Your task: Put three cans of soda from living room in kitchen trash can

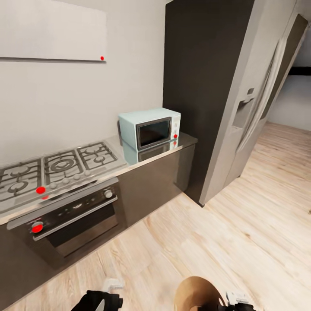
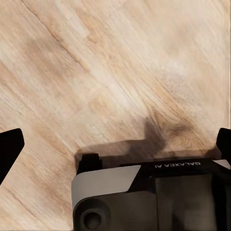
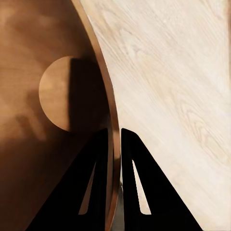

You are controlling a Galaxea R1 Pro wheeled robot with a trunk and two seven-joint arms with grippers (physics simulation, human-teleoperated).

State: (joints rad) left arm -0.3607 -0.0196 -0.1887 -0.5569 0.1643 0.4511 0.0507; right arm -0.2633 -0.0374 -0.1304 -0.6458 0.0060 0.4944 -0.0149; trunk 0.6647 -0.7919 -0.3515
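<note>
At the near edge of the head view the left gripper hangs low over the pale wood floor. In the left wrist view its two dark fingertips sit at opposite edges of the picture, spread wide with nothing between them, above bare planks and the robot's own grey-and-black body.

To the right of it, the bin shows its brown inside at the bottom edge of the head view, with the right gripper touching its right side. In the right wrist view the right gripper has its two black fingers pinching the bin's thin rim: one finger lies inside the bin, the other outside over the floor. The inside of the bin is brown, with its round bottom visible and partly shadowed.

Further off, the kitchen run stands along the wall: a black oven under a steel gas hob, then a dark cabinet with a shiny counter. A pale-blue microwave stands on that counter. Beyond it rises a tall dark panel and, beside it, the steel fridge. A pale wall cabinet hangs above the hob.
</note>
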